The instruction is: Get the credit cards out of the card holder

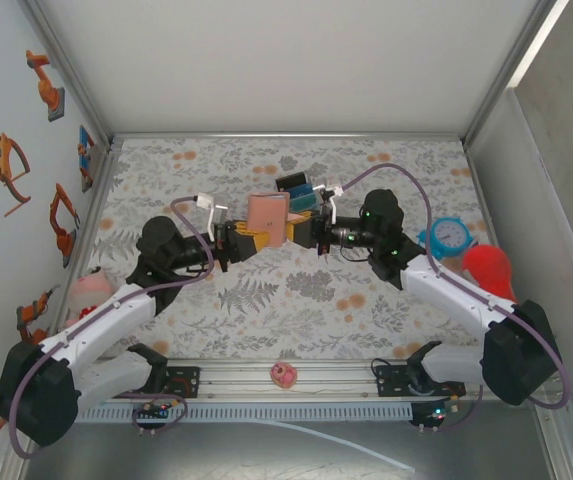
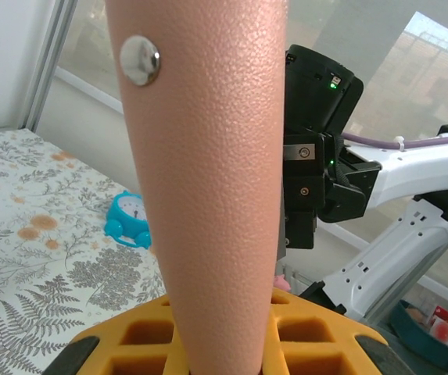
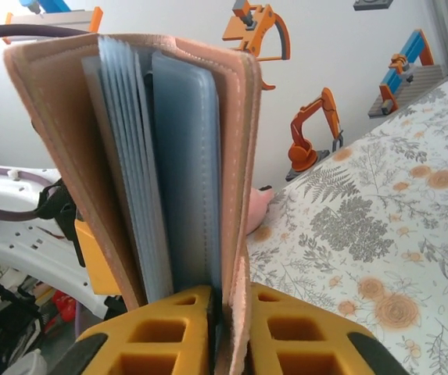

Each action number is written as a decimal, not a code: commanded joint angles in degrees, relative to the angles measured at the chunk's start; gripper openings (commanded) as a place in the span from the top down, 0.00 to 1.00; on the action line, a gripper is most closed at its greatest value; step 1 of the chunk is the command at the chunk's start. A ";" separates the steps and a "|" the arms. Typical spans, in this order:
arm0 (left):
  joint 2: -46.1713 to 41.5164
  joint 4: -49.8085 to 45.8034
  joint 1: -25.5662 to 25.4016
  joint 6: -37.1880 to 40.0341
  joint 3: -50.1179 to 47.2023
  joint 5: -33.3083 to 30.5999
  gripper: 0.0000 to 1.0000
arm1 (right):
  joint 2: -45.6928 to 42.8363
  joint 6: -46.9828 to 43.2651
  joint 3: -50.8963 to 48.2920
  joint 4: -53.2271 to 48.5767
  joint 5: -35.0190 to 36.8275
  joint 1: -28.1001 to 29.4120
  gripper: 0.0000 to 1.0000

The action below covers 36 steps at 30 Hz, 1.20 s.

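Right gripper point(image 3: 224, 324): pressed together on holder point(image 3: 59, 156), pinching the lower edge of one cover with its inner pocket.
Left gripper point(image 2: 222, 344): clamped on the opposite cover, snap stud point(image 2: 140, 59) facing outward.
Holder: mid-table, lifted off the table point(image 1: 266, 300), directly between both sets of fingertips; left arm on its left, right arm on its right. Long axis upright; covers parted slightly, leaves fanned toward the right wrist.
Cards point(image 3: 126, 156): thin pale blue edges stacked between the covers, just above the right fingers; none drawn out. Cards and sleeves not distinguishable.
Judged: both arms equally near and both occupied; extraction likely needs one grip freed, probably the left, to draw upward along the long axis.
Far of holder: black box point(image 1: 296, 190).
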 commanded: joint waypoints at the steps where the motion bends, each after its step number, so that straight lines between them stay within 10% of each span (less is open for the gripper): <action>1: 1.26 0.24 -2.03 -0.57 2.20 2.18 1.00 | -0.83 -0.38 0.63 2.47 -2.09 1.95 0.97; 11: 1.13 -10.94 -1.93 2.10 4.75 -3.85 0.26 | -4.37 -2.48 1.72 -6.23 5.51 1.98 1.00; 22: 1.43 -18.33 -2.41 4.79 7.03 -7.58 0.15 | -4.46 -2.88 3.51 -11.83 11.41 2.00 1.00; 36: -4.21 -25.73 -3.08 8.10 6.60 -19.14 0.31 | -5.26 -3.19 3.32 -13.42 13.57 2.00 1.00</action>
